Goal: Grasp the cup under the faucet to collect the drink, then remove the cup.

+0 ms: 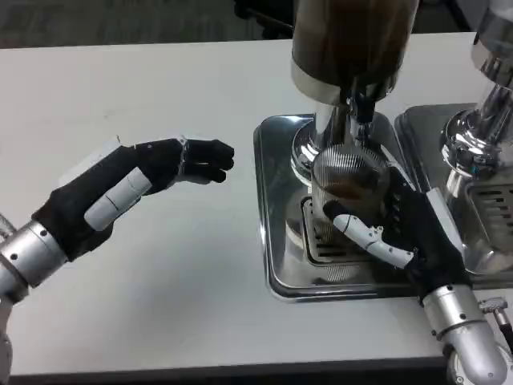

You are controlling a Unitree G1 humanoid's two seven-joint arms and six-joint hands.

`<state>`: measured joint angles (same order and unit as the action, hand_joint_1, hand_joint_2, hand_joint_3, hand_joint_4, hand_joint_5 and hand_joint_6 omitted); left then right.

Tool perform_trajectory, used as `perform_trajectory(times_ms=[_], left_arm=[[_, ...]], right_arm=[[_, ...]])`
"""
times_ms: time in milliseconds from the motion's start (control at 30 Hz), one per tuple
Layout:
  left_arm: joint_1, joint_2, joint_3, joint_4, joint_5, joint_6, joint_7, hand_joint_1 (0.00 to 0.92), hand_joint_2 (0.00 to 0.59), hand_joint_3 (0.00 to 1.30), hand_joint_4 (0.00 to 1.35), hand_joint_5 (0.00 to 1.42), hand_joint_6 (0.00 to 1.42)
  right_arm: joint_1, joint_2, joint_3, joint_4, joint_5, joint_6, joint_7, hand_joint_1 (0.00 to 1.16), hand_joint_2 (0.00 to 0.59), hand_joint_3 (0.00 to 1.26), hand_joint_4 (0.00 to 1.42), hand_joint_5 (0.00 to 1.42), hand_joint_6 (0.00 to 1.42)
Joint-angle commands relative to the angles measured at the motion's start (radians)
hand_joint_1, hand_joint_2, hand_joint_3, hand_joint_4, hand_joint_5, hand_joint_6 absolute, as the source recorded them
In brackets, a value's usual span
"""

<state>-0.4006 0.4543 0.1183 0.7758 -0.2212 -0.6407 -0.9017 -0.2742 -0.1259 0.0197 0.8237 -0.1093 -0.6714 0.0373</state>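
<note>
Closing my right hand around the ribbed cup under the faucet, center-right; left hand hovers open, fingers apart, at left.

- The single head view looks down from above the near edge of the white table.
- It faces forward, close to the drink dispenser.

The plain white bench carries a shiny square metal drip tray directly on its top, with a second matching steel tray just beside it.
</note>
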Motion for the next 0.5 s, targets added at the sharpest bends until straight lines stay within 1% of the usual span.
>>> perform_trajectory(times_ms=[33,133,300,400,500], left_arm=[[0.008,0.021,-0.003,-0.009,0.016,0.014,0.010,0.000,0.085,0.38,0.31,0.33,0.28],[0.008,0.026,-0.003,-0.012,0.017,0.017,0.011,0.000,0.085,0.38,0.33,0.34,0.28],[0.010,0.031,-0.003,-0.017,0.018,0.021,0.012,0.000,0.080,0.40,0.33,0.34,0.29],[0.013,0.032,-0.004,-0.019,0.020,0.023,0.013,0.000,0.077,0.40,0.34,0.35,0.29],[0.013,0.033,-0.007,-0.019,0.022,0.023,0.015,0.000,0.078,0.40,0.34,0.35,0.29]], right_arm=[[-0.012,0.017,0.009,0.048,-0.013,-0.009,-0.019,0.80,0.178,0.12,0.22,0.30,0.35],[-0.018,0.020,0.014,0.064,-0.026,-0.012,-0.044,0.83,0.175,0.15,0.26,0.35,0.42],[-0.023,0.031,0.016,0.078,-0.049,-0.015,-0.104,0.86,0.174,0.20,0.34,0.45,0.61],[-0.024,0.038,0.018,0.084,-0.063,-0.016,-0.143,0.87,0.175,0.23,0.38,0.52,0.76],[-0.027,0.047,0.017,0.096,-0.079,-0.021,-0.189,0.88,0.172,0.27,0.45,0.61,0.96]])
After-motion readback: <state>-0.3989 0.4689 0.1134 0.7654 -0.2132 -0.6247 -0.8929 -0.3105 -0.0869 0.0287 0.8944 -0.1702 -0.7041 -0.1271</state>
